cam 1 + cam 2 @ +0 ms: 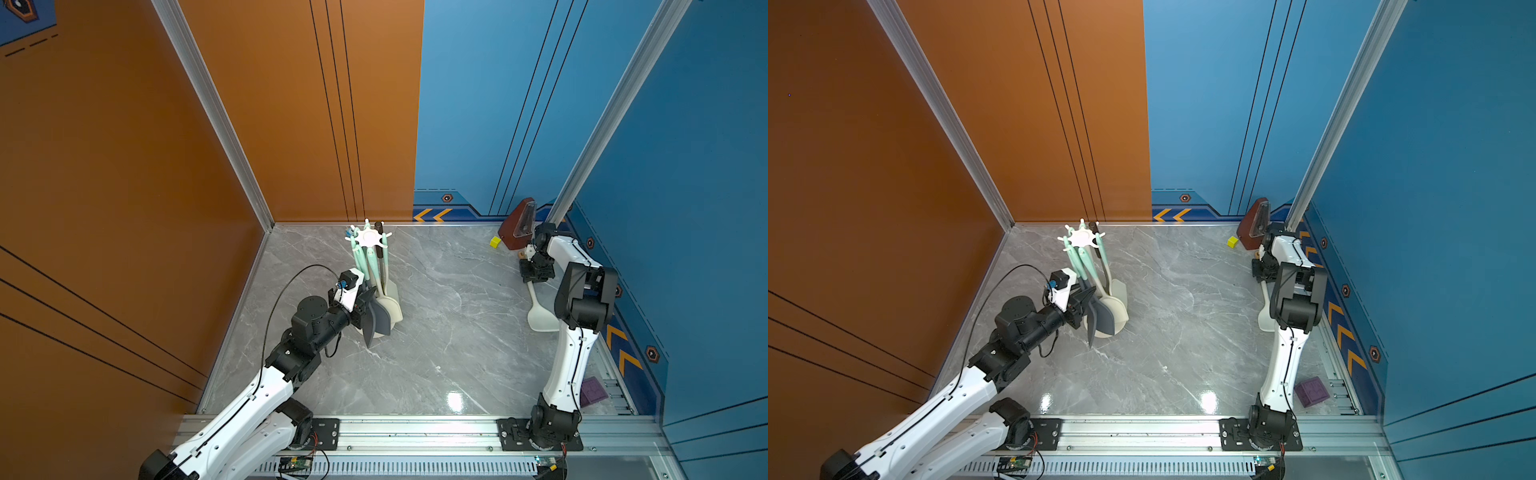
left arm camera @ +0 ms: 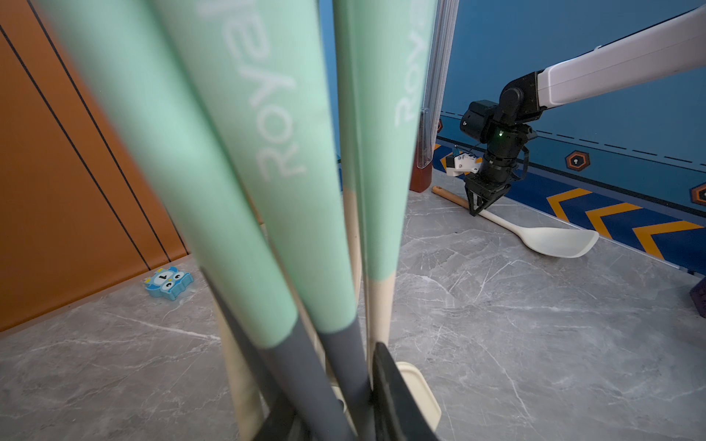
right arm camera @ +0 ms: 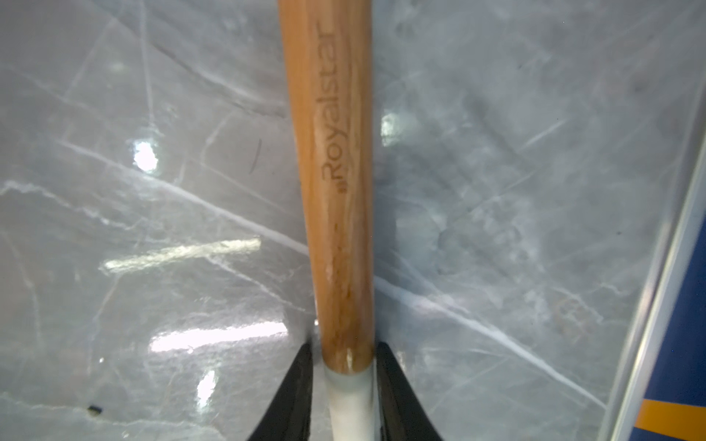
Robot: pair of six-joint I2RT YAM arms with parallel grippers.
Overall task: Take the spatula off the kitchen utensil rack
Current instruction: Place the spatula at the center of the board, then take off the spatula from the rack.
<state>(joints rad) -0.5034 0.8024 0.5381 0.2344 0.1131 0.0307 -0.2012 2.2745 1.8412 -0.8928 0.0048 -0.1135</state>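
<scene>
The cream-white kitchen utensil rack (image 1: 368, 237) (image 1: 1081, 237) stands at the back left of the table, hung with mint-handled utensils (image 2: 237, 191). My left gripper (image 1: 365, 305) (image 1: 1086, 303) (image 2: 336, 416) is part open low on the rack, its black fingers pressed among the grey utensil necks. The spatula (image 1: 540, 320) (image 1: 1264, 320) (image 2: 554, 240), with a cream blade and wooden handle (image 3: 336, 191), lies flat on the table at the right. My right gripper (image 1: 534, 276) (image 2: 477, 208) (image 3: 344, 382) straddles the handle, open, with a thin gap beside each finger.
A brown object with a clear front (image 1: 519, 224) and a yellow cube (image 1: 494, 242) sit in the back right corner. A purple block (image 1: 1311, 390) lies near the right arm's base. A blue owl toy (image 2: 168, 282) rests by the orange wall.
</scene>
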